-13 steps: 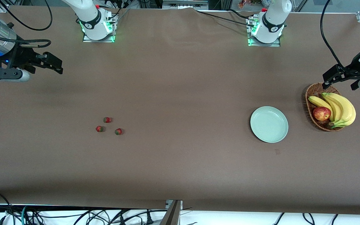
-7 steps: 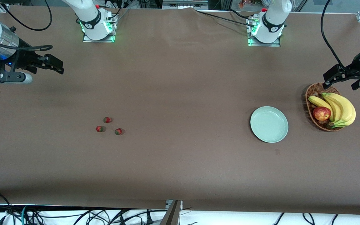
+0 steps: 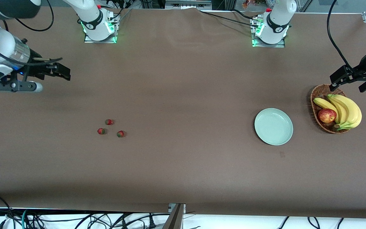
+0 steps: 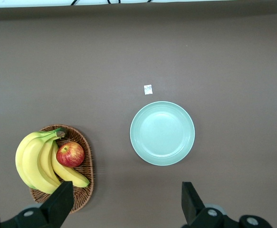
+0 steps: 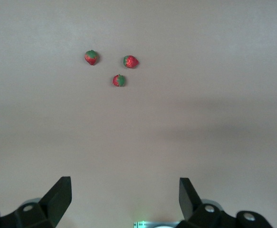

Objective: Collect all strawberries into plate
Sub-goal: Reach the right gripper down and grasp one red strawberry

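Observation:
Three strawberries lie close together on the brown table: one [image 3: 109, 121], a second [image 3: 101, 130] and a third [image 3: 120, 134]. The right wrist view shows them too [image 5: 91, 57] [image 5: 130, 61] [image 5: 119, 80]. The pale mint-green plate [image 3: 273, 126] stands empty toward the left arm's end and also shows in the left wrist view [image 4: 162, 133]. My right gripper [image 3: 64, 73] is open and empty, up over bare table at the right arm's end, apart from the strawberries; the right wrist view shows its wide gap [image 5: 124, 189]. My left gripper [image 3: 334, 81] is open and empty over the basket's rim [image 4: 126, 197].
A brown wicker basket [image 3: 315, 106] beside the plate holds bananas [image 3: 348, 109] and a red-yellow apple [image 3: 327, 115]; it also shows in the left wrist view [image 4: 88, 164]. A small scrap of tape [image 3: 282, 154] lies nearer to the front camera than the plate. Cables hang off the table's near edge.
My right gripper has moved toward the table's middle, closer to the strawberries. The left gripper has barely shifted. The strawberries and the plate have not moved.

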